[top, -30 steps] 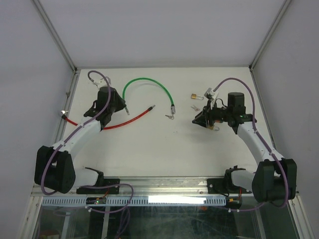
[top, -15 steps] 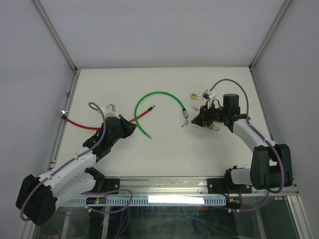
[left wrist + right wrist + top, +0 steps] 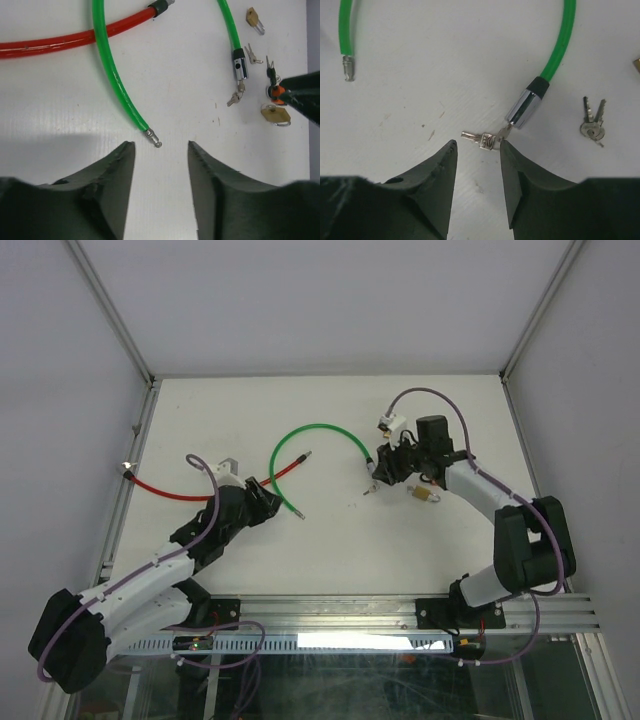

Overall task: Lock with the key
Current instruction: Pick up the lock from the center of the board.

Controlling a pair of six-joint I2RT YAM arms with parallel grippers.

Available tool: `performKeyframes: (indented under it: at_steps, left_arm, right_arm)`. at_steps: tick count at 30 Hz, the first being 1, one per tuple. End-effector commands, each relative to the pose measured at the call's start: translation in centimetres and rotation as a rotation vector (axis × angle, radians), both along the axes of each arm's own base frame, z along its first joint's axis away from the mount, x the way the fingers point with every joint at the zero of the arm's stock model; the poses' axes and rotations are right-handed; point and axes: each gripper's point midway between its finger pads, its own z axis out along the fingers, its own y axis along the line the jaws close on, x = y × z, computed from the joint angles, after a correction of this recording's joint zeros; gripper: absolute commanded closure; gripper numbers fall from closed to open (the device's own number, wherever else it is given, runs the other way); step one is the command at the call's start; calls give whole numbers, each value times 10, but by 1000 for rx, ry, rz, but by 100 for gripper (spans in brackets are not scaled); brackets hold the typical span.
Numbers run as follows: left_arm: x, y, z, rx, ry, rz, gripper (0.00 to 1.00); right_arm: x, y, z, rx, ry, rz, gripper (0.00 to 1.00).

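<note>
A green cable lock (image 3: 318,428) lies in a loop mid-table. Its bare pin end (image 3: 154,138) rests just ahead of my left gripper (image 3: 160,145), which is open and empty. The chrome lock body (image 3: 525,106) sits at the cable's other end. One key (image 3: 479,139) of a small bunch is in that body, and the bunch lies flat on the table. My right gripper (image 3: 477,144) is open, with its fingertips on either side of that bunch just short of it. In the top view the left gripper (image 3: 264,502) and right gripper (image 3: 383,472) face each other across the loop.
A red cable (image 3: 165,489) runs under the green one at the left. A brass padlock (image 3: 423,496) lies near the right gripper, a second padlock (image 3: 254,20) farther back. A spare key pair (image 3: 592,125) lies right of the lock body.
The green cable has shifted right and nearer along with the left arm, whose gripper has opened. The right gripper has moved left to the lock body's keys.
</note>
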Motion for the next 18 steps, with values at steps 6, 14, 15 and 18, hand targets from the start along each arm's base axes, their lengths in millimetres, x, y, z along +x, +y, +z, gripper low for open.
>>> performKeyframes:
  at_steps: [6,14,15,18]
  left_arm:
    - [-12,-29,56,-152,-353,-227,3]
    - [-33,-23,75,-304,-527,-247,1]
    - [-34,-23,75,-310,-529,-251,1]
    - [-38,-25,74,-320,-526,-272,1]
  right_arm:
    - [75,0,-23,-187,29,-173,56]
    - [75,5,-43,-186,122,-217,54]
    - [73,7,-46,-184,134,-211,54]
    - [67,12,-55,-190,167,-194,54]
